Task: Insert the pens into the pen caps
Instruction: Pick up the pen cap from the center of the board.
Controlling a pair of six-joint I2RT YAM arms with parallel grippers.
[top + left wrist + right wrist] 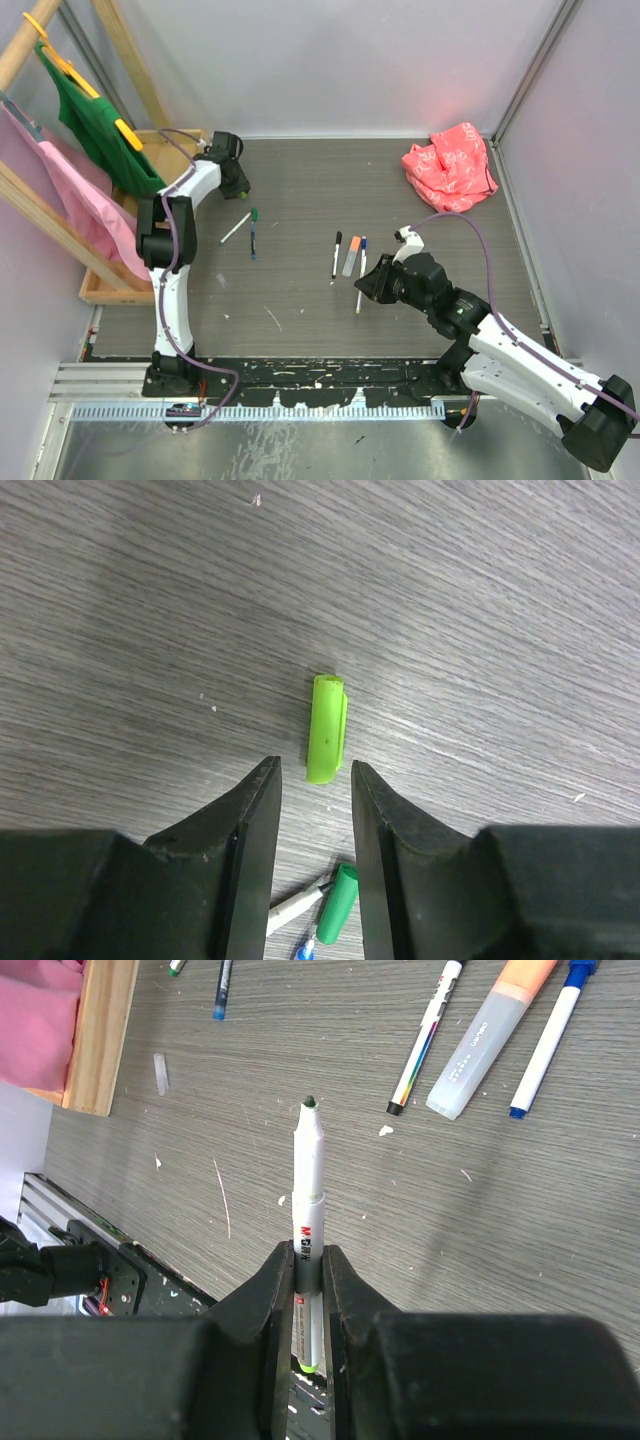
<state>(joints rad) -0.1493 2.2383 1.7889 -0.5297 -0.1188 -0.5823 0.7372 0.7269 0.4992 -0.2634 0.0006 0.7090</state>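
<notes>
My left gripper (314, 767) is open and hovers low over a light green pen cap (327, 728) that lies just beyond its fingertips, at the far left of the table (244, 198). Behind the fingers lie a white pen (295, 905) and a dark green capped pen end (337, 904). My right gripper (307, 1252) is shut on a white marker pen (308, 1175) with a dark bare tip pointing away and a light green rear end. A black pen (336, 255), an orange highlighter (351, 257) and a blue pen (362, 248) lie mid-table.
A crumpled pink cloth (450, 165) lies at the back right. A wooden frame (100, 285) with green and pink garments stands along the left edge. A small clear cap (160, 1073) lies near the frame. The black rail (300, 380) runs along the front.
</notes>
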